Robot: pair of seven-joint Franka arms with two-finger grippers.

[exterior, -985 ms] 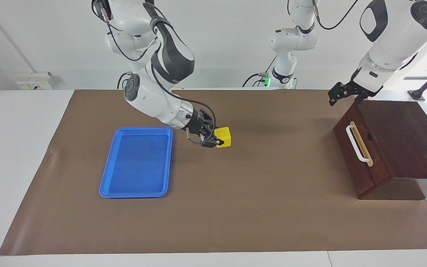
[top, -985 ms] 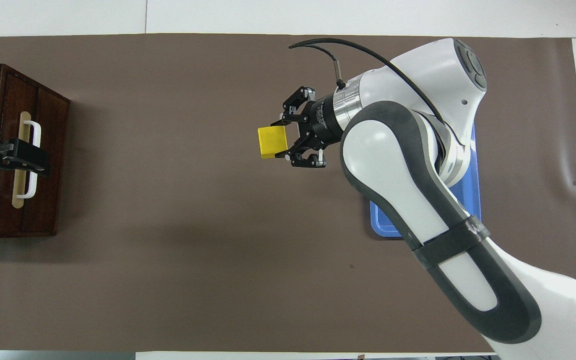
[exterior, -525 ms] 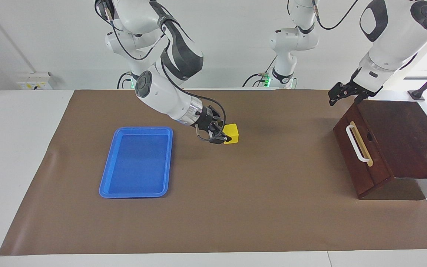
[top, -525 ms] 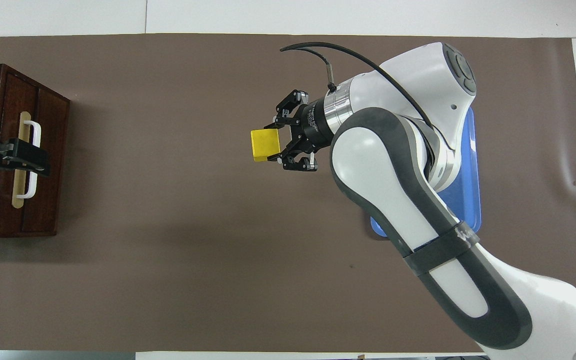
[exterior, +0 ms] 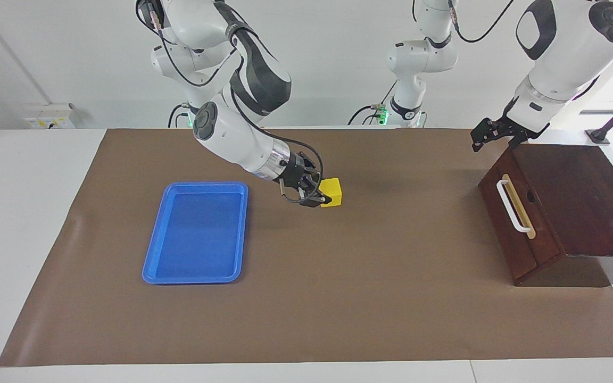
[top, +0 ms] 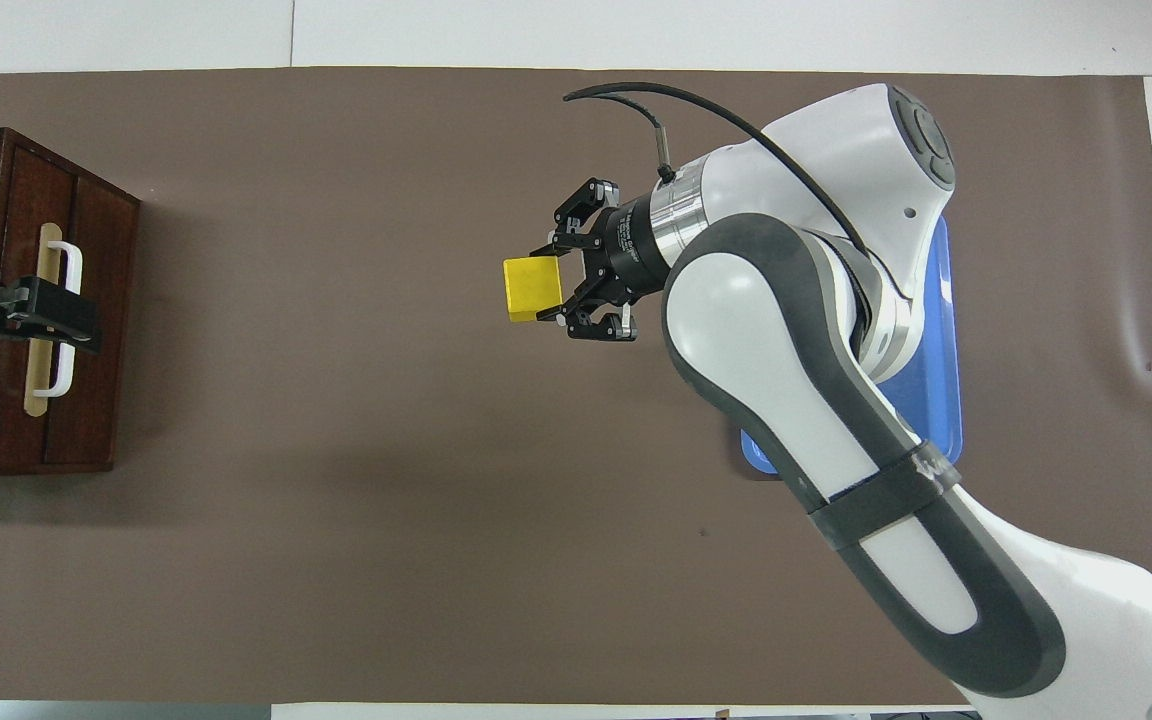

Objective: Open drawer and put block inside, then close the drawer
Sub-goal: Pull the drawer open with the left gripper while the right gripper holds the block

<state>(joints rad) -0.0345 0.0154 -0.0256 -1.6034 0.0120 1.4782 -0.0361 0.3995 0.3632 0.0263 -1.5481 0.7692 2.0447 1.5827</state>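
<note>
Small bright yellow cube block [exterior: 332, 192] at frame centre, pinched by right tool [exterior: 321, 200]. Probably light, stiff, smooth; best gripped on flat opposite faces. Left tool [exterior: 490, 134] spread, upper right, waiting.

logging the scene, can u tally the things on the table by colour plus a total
yellow: 1, the block, held by the right gripper over the brown mat
blue: 1, the tray
dark reddish-brown: 1, the drawer box, its drawer closed; left gripper open over its edge
total: 3
</note>
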